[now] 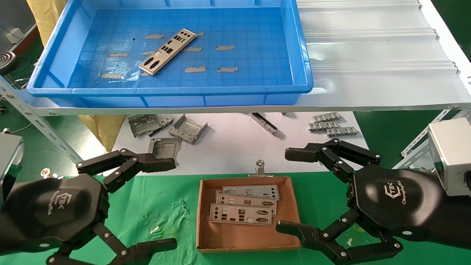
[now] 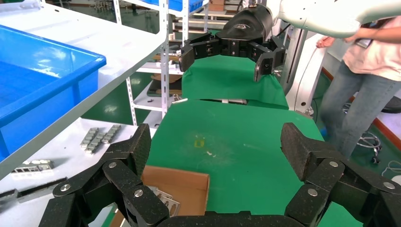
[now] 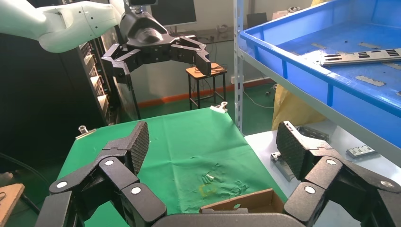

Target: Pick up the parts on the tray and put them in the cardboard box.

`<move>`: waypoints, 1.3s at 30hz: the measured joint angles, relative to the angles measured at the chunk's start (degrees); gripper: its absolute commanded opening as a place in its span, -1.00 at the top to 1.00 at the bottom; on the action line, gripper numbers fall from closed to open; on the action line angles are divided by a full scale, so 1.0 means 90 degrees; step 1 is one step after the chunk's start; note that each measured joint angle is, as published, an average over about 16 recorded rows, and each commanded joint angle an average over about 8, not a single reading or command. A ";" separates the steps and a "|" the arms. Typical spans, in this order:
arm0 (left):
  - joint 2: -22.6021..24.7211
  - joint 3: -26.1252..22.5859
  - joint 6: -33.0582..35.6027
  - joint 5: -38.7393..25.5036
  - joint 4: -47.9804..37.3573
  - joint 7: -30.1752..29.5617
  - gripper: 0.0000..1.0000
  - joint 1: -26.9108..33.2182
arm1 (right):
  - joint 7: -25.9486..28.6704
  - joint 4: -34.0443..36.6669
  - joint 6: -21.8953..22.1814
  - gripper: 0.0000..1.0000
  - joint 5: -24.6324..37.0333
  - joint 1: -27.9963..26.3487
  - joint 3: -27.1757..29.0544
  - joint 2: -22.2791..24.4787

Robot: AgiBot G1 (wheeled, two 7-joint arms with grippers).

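One flat silver part (image 1: 167,51) lies at a slant on the floor of the blue tray (image 1: 305,66), up on the shelf; it also shows in the right wrist view as the part (image 3: 354,56). Below it, the cardboard box (image 1: 243,235) sits on the green cloth and holds three stacked parts (image 1: 241,214). My left gripper (image 1: 173,203) hovers open just left of the box with nothing between its fingers. My right gripper (image 1: 285,189) hovers open at the box's right edge, also holding nothing. The box's corner (image 2: 179,182) shows under the right gripper.
Bent grey brackets (image 1: 187,129) and comb-like strips (image 1: 331,125) lie on the white sheet under the shelf. A metal clip (image 1: 260,167) sits behind the box. Slotted shelf struts (image 1: 36,121) slope down on both sides. A person (image 2: 369,71) stands beyond the table.
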State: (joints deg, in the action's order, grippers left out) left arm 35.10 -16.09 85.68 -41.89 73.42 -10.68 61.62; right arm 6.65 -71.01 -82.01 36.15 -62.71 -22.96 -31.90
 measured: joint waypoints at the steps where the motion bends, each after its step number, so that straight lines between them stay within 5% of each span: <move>1: 0.0000 0.0000 0.0000 0.0000 0.0000 0.0000 -1.00 0.0000 | 0.0000 0.0000 0.0000 -1.00 0.0000 0.0000 0.0000 0.0000; 39: 0.0000 0.0000 0.0000 0.0000 0.0000 0.0000 -1.00 0.0000 | 0.0000 0.0000 0.0000 -1.00 0.0000 0.0000 0.0000 0.0000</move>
State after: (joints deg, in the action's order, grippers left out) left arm 35.10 -16.09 85.68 -41.89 73.42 -10.68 61.62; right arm 6.65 -71.01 -82.01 36.15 -62.71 -22.96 -31.90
